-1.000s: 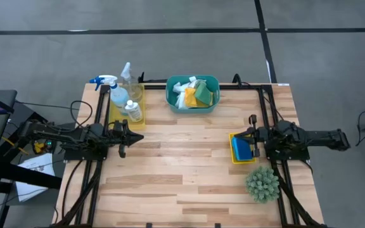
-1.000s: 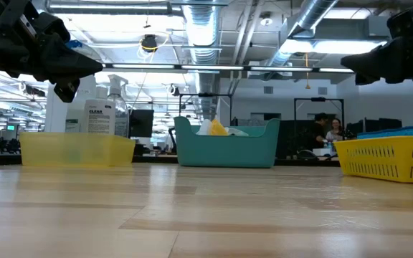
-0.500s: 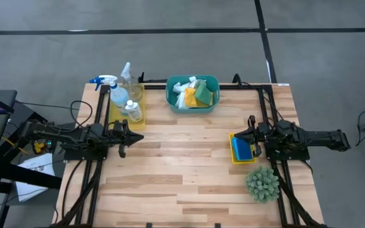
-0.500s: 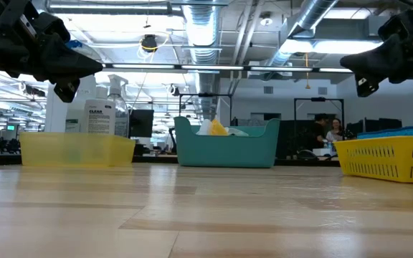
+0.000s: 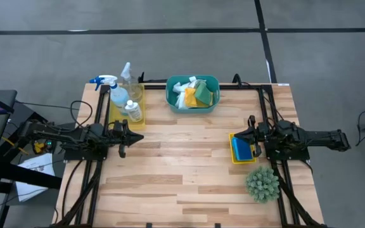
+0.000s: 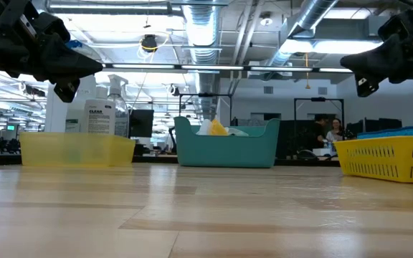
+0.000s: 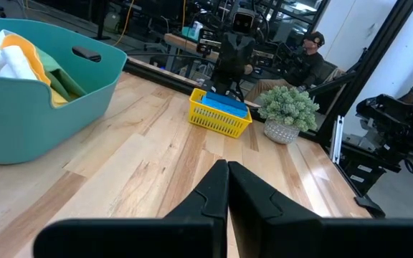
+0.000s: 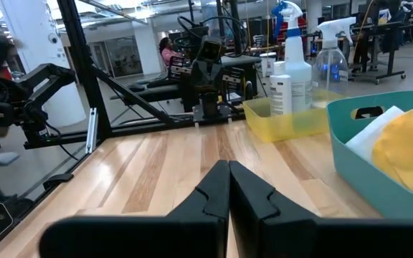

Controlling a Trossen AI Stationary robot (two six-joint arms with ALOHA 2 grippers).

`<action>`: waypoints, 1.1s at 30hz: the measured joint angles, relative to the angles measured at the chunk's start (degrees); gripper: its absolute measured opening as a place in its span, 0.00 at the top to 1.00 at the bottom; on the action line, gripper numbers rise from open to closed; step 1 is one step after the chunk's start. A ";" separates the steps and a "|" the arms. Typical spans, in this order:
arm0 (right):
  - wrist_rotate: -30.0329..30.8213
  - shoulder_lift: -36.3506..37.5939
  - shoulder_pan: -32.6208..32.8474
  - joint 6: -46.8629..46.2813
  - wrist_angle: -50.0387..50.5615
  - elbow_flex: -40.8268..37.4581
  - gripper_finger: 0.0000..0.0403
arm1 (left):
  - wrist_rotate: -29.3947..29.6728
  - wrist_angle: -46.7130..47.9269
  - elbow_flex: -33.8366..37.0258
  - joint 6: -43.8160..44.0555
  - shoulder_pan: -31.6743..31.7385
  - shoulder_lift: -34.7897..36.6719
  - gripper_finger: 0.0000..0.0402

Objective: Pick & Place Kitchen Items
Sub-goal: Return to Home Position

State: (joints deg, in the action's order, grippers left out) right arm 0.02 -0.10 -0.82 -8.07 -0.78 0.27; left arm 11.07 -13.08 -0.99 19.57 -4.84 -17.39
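Three crumpled cloths [image 5: 194, 94], white, yellow and green, fill the rounded teal basin [image 5: 168, 95] at the wooden table's [image 5: 182, 171] far edge. A flat blue sponge [image 5: 240, 149] lies in the mesh tray [image 5: 243, 161] on the right, near a spiky plant [image 5: 262, 183]. The spray bottle [image 5: 118, 95], clear bottle [image 5: 130, 82] and white bottle [image 8: 279, 97] stand upright in the translucent left tray [image 5: 137, 123]. The left gripper [image 5: 141, 137] hovers beside that tray and the right gripper [image 5: 236, 135] over the mesh tray, each with its fingers pressed together.
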 joint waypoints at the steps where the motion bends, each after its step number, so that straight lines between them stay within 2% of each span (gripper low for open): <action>1: 0.01 0.00 0.00 0.04 0.00 0.00 1.00 | -0.01 0.00 0.00 0.00 -0.02 0.00 0.99; 7: 0.01 0.00 0.00 0.04 0.00 0.00 1.00 | 0.00 0.08 0.00 -0.04 0.00 0.38 0.99; 10: -0.01 0.00 0.00 0.04 0.00 0.00 1.00 | -0.29 0.15 0.00 -4.40 0.23 1.87 0.99; 19: 0.01 0.00 0.00 0.02 0.00 0.00 1.00 | -7.10 0.55 0.00 -11.27 -0.28 11.29 0.99; 24: 0.01 0.00 0.00 0.01 0.00 0.00 1.00 | -7.27 0.56 0.00 -10.30 -0.30 14.51 0.99; 33: 0.01 0.00 0.00 0.01 0.00 0.00 1.00 | -7.41 0.09 0.00 -9.94 0.64 14.84 0.99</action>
State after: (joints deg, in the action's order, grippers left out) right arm 0.03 -0.10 -0.82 -8.05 -0.77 0.27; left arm 3.66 -12.99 -0.99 9.63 -4.21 -2.55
